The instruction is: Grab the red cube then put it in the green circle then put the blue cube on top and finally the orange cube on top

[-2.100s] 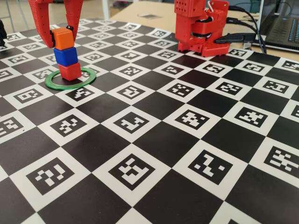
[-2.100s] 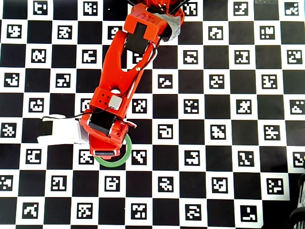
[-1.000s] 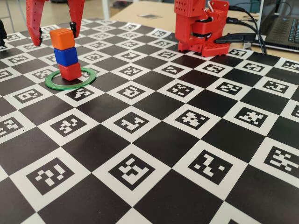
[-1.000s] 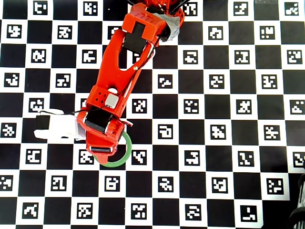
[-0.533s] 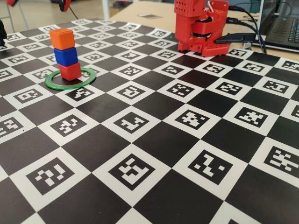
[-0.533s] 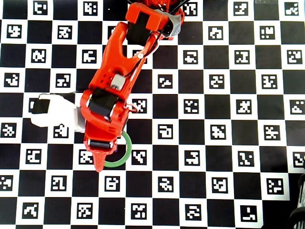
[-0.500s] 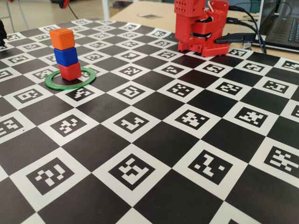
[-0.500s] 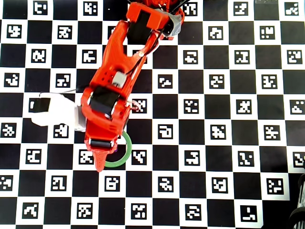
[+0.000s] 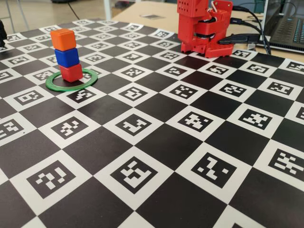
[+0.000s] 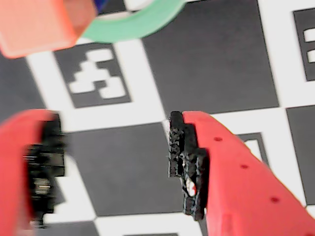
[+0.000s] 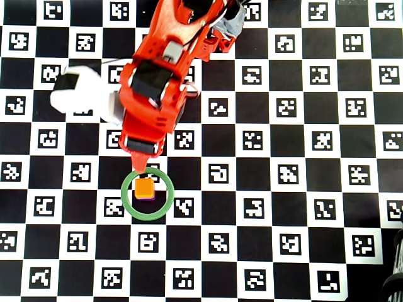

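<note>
In the fixed view the three cubes stand as one tower inside the green circle [image 9: 58,86]: the red cube [image 9: 71,72] on the board, the blue cube [image 9: 66,57] on it, the orange cube [image 9: 63,39] on top. From overhead only the orange cube [image 11: 145,188] shows, within the green circle [image 11: 129,200]. My gripper [image 11: 140,161] hangs just behind the ring, toward the arm's base, touching nothing. In the wrist view my gripper [image 10: 113,125] is open and empty, with the orange cube [image 10: 42,22] and part of the green circle [image 10: 142,22] at the top edge.
The arm's red base [image 9: 204,26] stands at the far edge of the checkered marker board [image 9: 156,142]. Behind it lie cables [image 9: 251,28] and a laptop [image 9: 289,28]. The arm [image 11: 160,82] and its white camera mount [image 11: 79,94] reach over the board's upper left in the overhead view.
The gripper opened off the orange cube, rose and drew back toward the base, leaving the fixed view. The tower has stayed in place.
</note>
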Action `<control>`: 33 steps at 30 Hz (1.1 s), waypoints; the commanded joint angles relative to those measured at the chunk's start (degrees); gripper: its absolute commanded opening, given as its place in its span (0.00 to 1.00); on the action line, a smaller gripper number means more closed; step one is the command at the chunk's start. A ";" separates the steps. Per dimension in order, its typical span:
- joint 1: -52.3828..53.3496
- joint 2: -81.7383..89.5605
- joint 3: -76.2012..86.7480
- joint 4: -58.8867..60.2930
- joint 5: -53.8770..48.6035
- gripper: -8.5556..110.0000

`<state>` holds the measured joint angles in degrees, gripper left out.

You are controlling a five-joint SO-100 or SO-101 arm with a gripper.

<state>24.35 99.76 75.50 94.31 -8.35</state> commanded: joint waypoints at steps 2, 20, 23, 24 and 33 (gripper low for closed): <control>-3.25 11.87 5.01 -3.16 -0.35 0.06; -18.11 64.51 73.30 -32.96 -48.43 0.02; -18.28 72.16 80.68 -32.87 -53.00 0.02; -18.28 73.39 82.09 -32.26 -53.53 0.02; -17.93 85.69 96.24 -28.48 -62.84 0.02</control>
<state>6.33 181.76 170.68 65.48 -67.50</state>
